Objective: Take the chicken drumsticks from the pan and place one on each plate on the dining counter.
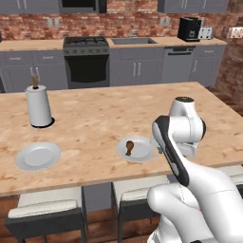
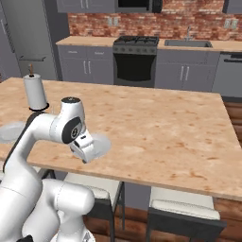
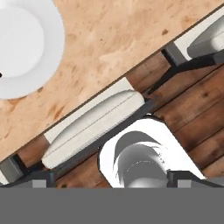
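The arm (image 1: 190,156) is glossy white, built of fat rounded segments with dark grey bands at the joints. A round grey cap tops one joint. Behind the gripper (image 2: 85,150), the hand is a blocky white piece.

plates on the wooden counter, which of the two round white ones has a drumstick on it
The round white plate nearest the arm carries a reddish-brown drumstick; the plate by the paper towel roll is bare.
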